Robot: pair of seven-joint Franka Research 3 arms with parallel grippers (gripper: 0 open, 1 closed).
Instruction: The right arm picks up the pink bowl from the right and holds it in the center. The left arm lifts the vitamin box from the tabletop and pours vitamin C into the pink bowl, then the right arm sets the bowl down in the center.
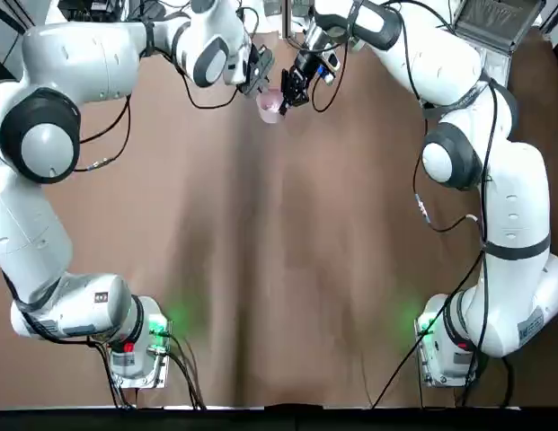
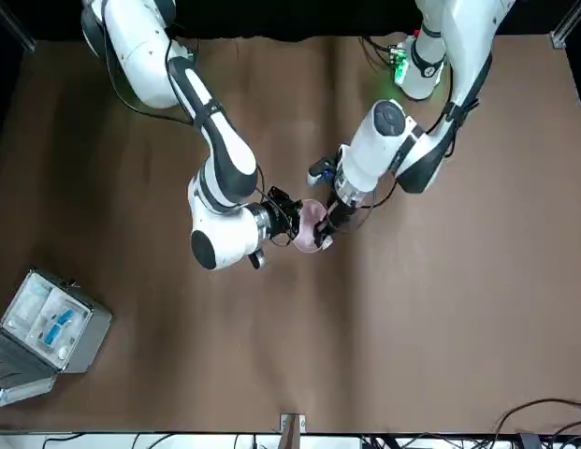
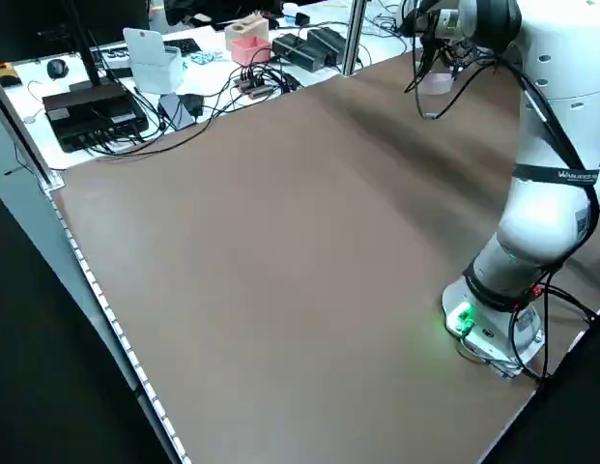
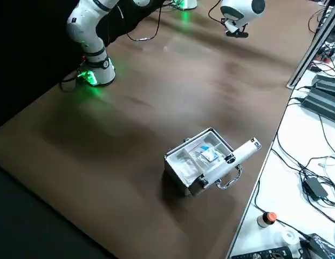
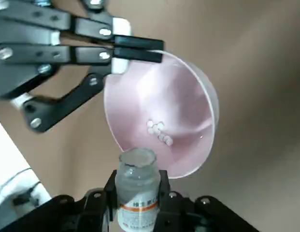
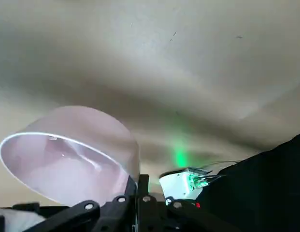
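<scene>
Your right gripper (image 2: pixel 292 217) is pinched shut on the rim of the pink bowl (image 2: pixel 312 227), holding it in the air over the far middle of the tabletop (image 1: pixel 287 269), up around 12 o'clock in the top view. The left gripper (image 1: pixel 296 83) is clamped around the vitamin box (image 5: pixel 136 186), which is tipped with its open mouth right at the bowl's lip.

Handling-wise, the bowl looks like thin, light plastic. That one-edge pinch is fine for the weight, but I'd guess it can swing or flex if you jerk it. The little bottle looks smooth and light too, so mid-body, where you've got it, seems the right spot.

Contents: a small cluster of white tablets (image 5: pixel 158 132) already sits in the bowl's pale inside. I can't tell if the bottle has any left.

The grey case (image 2: pixel 42 332) lies open out at 1 o'clock, well apart from the action, with blue-and-white stuff inside.
</scene>
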